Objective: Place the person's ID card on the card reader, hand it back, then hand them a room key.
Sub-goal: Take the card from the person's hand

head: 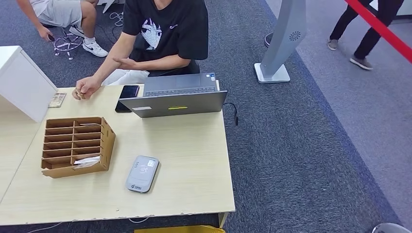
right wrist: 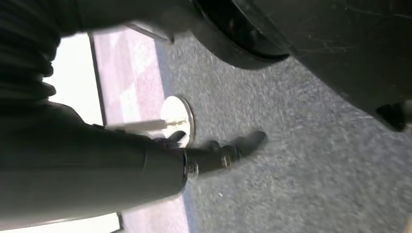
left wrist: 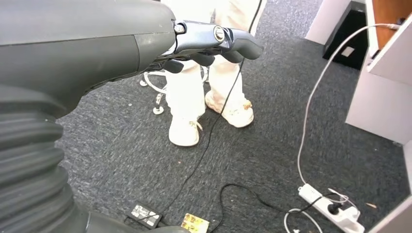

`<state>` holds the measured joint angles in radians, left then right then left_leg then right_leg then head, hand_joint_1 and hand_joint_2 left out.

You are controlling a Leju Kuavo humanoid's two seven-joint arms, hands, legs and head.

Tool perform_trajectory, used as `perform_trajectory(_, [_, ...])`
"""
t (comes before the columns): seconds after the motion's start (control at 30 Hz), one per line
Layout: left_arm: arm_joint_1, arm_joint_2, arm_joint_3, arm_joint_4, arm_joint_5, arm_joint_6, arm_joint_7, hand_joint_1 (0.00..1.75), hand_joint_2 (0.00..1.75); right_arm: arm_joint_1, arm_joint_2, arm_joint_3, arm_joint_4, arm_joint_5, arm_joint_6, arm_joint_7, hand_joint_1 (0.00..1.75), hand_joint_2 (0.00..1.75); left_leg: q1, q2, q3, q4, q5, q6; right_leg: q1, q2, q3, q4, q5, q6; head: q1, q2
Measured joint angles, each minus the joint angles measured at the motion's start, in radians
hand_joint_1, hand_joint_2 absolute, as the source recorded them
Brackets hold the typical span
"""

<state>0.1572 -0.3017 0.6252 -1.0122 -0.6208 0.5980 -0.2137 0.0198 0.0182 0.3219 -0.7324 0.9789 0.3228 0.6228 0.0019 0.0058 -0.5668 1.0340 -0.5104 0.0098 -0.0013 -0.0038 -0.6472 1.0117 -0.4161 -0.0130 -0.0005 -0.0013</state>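
A light wooden table [head: 194, 165] carries everything, and the open grey laptop [head: 177, 97] at its far edge serves as the landmark. Behind the laptop sits a person in a black shirt [head: 167, 29], one arm stretched to the table. That person's hand [head: 86, 88] rests on the table well left of the laptop, closed around something small; whether it is the ID card cannot be told. A white box [head: 22, 82] stands further left of the laptop. Nearer than the laptop and to its left is a brown rack [head: 77, 145] of slots, with pale cards [head: 87, 161] lying in its nearest right slot. The grey card reader [head: 143, 174] lies flat on the table, nearer than the laptop and just right of the rack. A black phone [head: 127, 97] lies touching the laptop's left corner.

The left hand [left wrist: 209, 46] hangs over grey carpet, fingers loosely curled and holding nothing. The right hand [right wrist: 214, 153] also hangs over carpet, fingers stretched out, holding nothing.
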Motion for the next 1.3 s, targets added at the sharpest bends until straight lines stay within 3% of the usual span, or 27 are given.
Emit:
perform_trajectory(0.43, [0.005, 0.000, 0.000, -0.125, 0.097, 0.070, -0.103, 0.00, 1.75, -0.055, 0.002, -0.003, 0.033, 0.030, 0.031, -0.039, 0.00, 1.75, 0.001, 0.000, 0.001, 0.000, 0.001, 0.001, 0.001, 0.000, 0.000, 0.000, 0.000, -0.001, 0.000, 0.000])
perform_trajectory(1.03, [0.051, -0.004, -0.012, -0.737, 0.205, 0.096, -0.271, 0.00, 1.75, -0.055, 0.009, -0.023, 0.032, 0.136, 0.031, -0.089, 0.00, 1.75, 0.001, 0.000, 0.001, 0.000, 0.001, 0.000, 0.001, 0.000, 0.001, 0.000, 0.000, -0.001, 0.000, 0.000])
perform_trajectory(1.3, [0.054, -0.004, -0.020, -0.837, 0.205, 0.096, -0.275, 0.00, 1.75, -0.055, 0.014, -0.024, 0.030, 0.138, 0.031, -0.091, 0.00, 1.75, 0.001, 0.000, 0.001, 0.000, 0.001, 0.000, 0.001, 0.000, 0.001, 0.000, 0.000, -0.001, 0.000, 0.000])
